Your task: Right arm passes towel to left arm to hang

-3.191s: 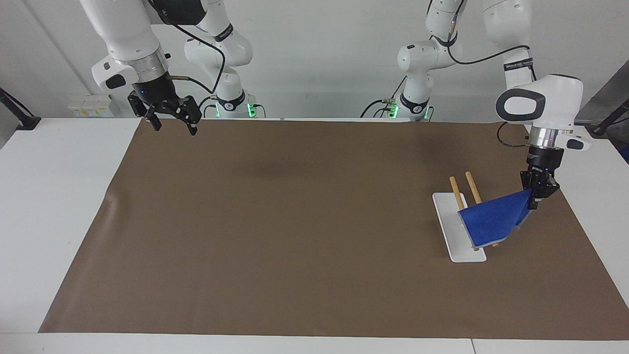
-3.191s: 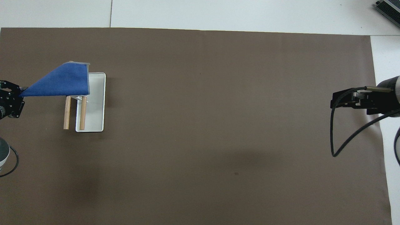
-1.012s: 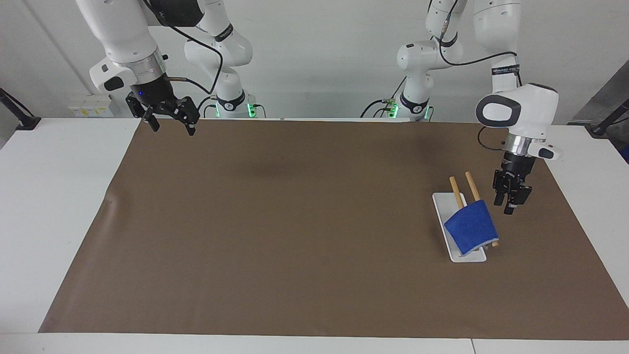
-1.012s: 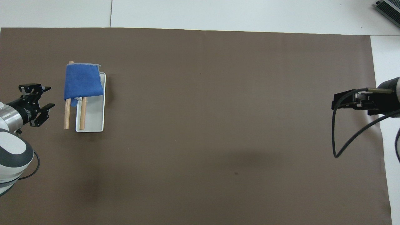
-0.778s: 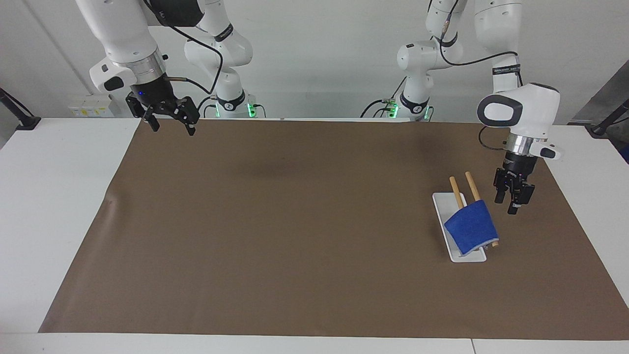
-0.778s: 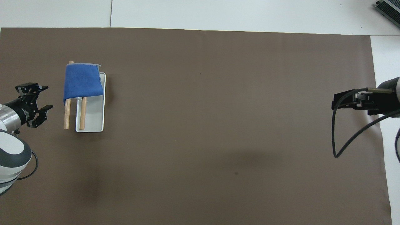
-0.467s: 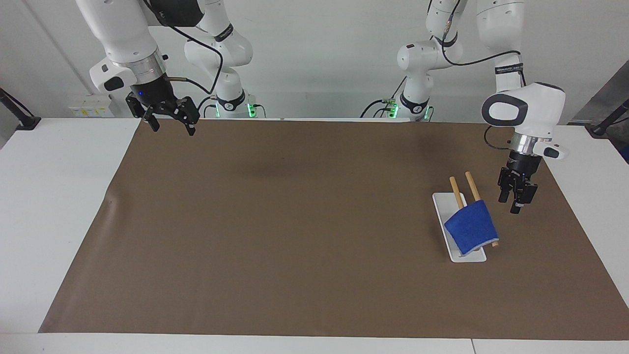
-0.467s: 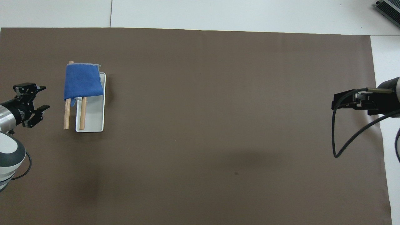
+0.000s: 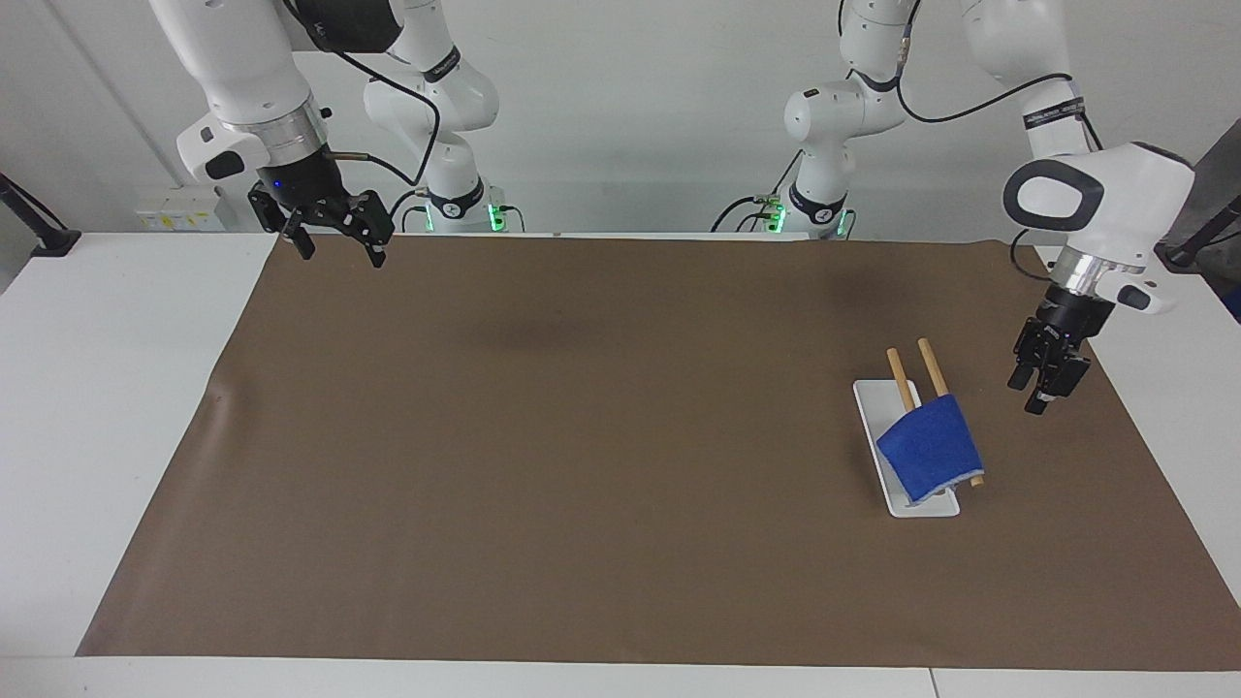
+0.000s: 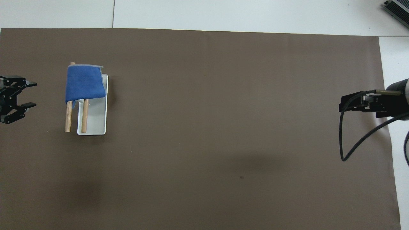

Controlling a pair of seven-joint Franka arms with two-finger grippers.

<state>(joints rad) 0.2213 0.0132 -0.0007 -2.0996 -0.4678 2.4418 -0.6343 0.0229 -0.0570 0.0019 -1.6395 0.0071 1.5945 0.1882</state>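
We can read no text, label, brand, number or sign anywhere in either view. A dark band around the left arm [image 9: 1052, 118] carries some pale lettering, but we cannot make out a single word of it.
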